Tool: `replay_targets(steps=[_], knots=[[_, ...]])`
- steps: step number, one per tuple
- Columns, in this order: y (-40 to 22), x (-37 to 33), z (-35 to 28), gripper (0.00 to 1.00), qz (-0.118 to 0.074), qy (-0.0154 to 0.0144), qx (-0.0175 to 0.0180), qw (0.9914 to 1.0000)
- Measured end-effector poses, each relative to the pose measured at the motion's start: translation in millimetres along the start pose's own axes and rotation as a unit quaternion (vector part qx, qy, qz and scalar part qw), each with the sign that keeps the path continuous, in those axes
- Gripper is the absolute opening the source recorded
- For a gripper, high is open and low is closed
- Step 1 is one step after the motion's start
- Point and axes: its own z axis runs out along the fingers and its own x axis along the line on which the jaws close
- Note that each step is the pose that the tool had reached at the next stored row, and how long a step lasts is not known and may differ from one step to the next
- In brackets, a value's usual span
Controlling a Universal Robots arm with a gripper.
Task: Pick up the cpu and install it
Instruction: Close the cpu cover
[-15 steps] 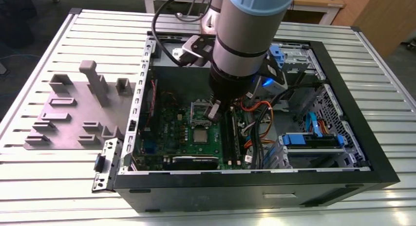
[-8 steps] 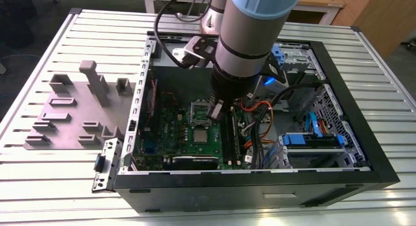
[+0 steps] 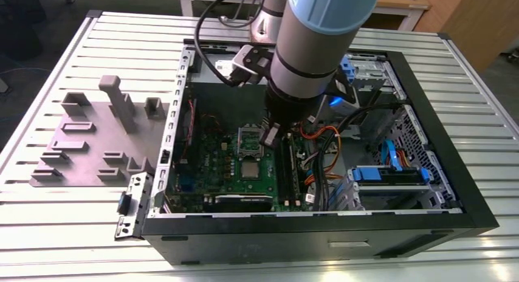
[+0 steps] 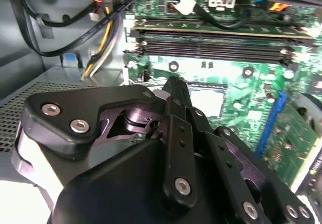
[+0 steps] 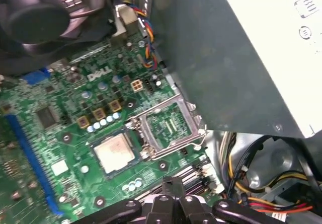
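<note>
The exterior view shows a slatted metal table (image 3: 73,233) bearing an open computer case (image 3: 324,236), with the robot arm (image 3: 312,51) reaching down into the middle of it. Inside the case lies the green motherboard (image 3: 235,172), and on the table outside the case, toward the exterior view's left, sits a grey-purple moulded plate (image 3: 81,154) with upright blocks. The gripper (image 3: 273,136) hangs low over the motherboard, just beside the memory slots (image 4: 216,45), which run along the board's edge near a bundle of coloured cables (image 3: 320,166). Its fingers are closed; nothing can be seen held between them. In the first wrist view the socket's metal load frame (image 5: 168,126) stands swung open on the motherboard, lying next to the socket. The cpu (image 5: 114,152) lies flat and square in the socket on the motherboard, its pale metal top facing up, apart from the gripper (image 5: 173,191); it shows too in the exterior view (image 3: 250,169) and past the gripper body in the second wrist view (image 4: 207,99).
</note>
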Motion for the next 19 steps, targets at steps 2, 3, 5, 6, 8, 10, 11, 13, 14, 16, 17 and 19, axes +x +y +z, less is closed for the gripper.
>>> replay_targets(steps=[2, 3, 5, 6, 8, 10, 11, 13, 14, 16, 17, 19], knots=[[1.0, -1.9, 2.9, 0.11, 0.0, -0.0045, -0.0025, 0.99999], [1.4, -2.7, 4.1, 0.11, 0.0, -0.0068, -0.0038, 0.99997], [1.9, -3.8, 7.1, 0.11, 0.0, -0.0101, -0.0057, 0.99993], [1.9, -4.0, 9.0, 0.11, 0.0, -0.0109, -0.0061, 0.99992], [2.2, -4.7, 12.6, 0.11, 0.0, -0.0119, -0.0066, 0.99991], [1.9, -5.2, 15.2, 0.11, 0.004, -0.0127, -0.0062, 0.99989], [1.6, -5.8, 17.7, 0.11, 0.011, -0.0136, -0.0053, 0.99983], [2.5, -7.8, 19.5, 0.11, 0.012, -0.0145, -0.0057, 0.9998], [2.8, -8.6, 20.4, 0.11, 0.012, -0.0161, -0.0066, 0.99977], [3.7, -10.1, 22.1, 0.11, 0.012, -0.0202, -0.009, 0.99968], [4.0, -10.8, 22.8, 0.11, 0.012, -0.0231, -0.0107, 0.99961], [4.3, -11.2, 24.0, 0.11, 0.011, -0.0277, -0.0137, 0.99946]])
